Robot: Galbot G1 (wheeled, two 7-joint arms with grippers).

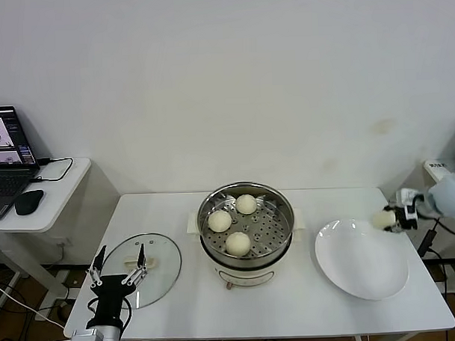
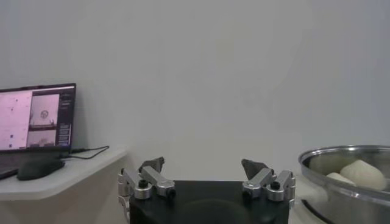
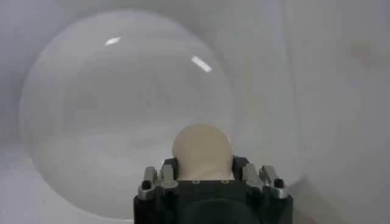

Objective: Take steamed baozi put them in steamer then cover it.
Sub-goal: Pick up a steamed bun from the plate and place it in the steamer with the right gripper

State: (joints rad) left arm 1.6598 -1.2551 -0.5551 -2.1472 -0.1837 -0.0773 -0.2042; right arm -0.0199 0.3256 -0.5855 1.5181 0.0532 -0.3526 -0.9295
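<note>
Leftmost, a laptop [image 1: 6, 159] and a mouse [image 1: 28, 201] sit on a side desk [image 1: 63, 184], apart from the white tabletop [image 1: 292, 303].

Next, at the tabletop's left end, the cover [image 1: 152, 263] lies flat, its cream handle [image 1: 133, 262] up. The left pincer [image 1: 118, 262] hovers over the cover's near-left part, its fingers spread apart and gripping nothing; the left wrist view shows the same left pincer [image 2: 204, 176] with a clear gap between its two fingertips [image 2: 152, 164].

At the middle stands the steamer [image 1: 247, 253] on its white base, open on top. Three baozi rest on its perforated tray: one at the left [image 1: 219, 221], one toward the back [image 1: 246, 204], and one nearest the front [image 1: 238, 244]. They lie near each other, whether touching I cannot tell. From the left wrist camera, the steamer [image 2: 347, 176] rim shows with baozi [image 2: 362, 173] inside.

To the right of the steamer, just beside it, lies a white plate [image 1: 358, 274], bare.

Farthest right, the right pincer [image 1: 391, 219] hangs above the plate's far-right rim, clamped on the fourth baozi [image 1: 383, 220]. In the right wrist view, that baozi [image 3: 202, 149] sits between the fingers of the right pincer [image 3: 204, 173], with the plate [image 3: 109, 109] below it.
</note>
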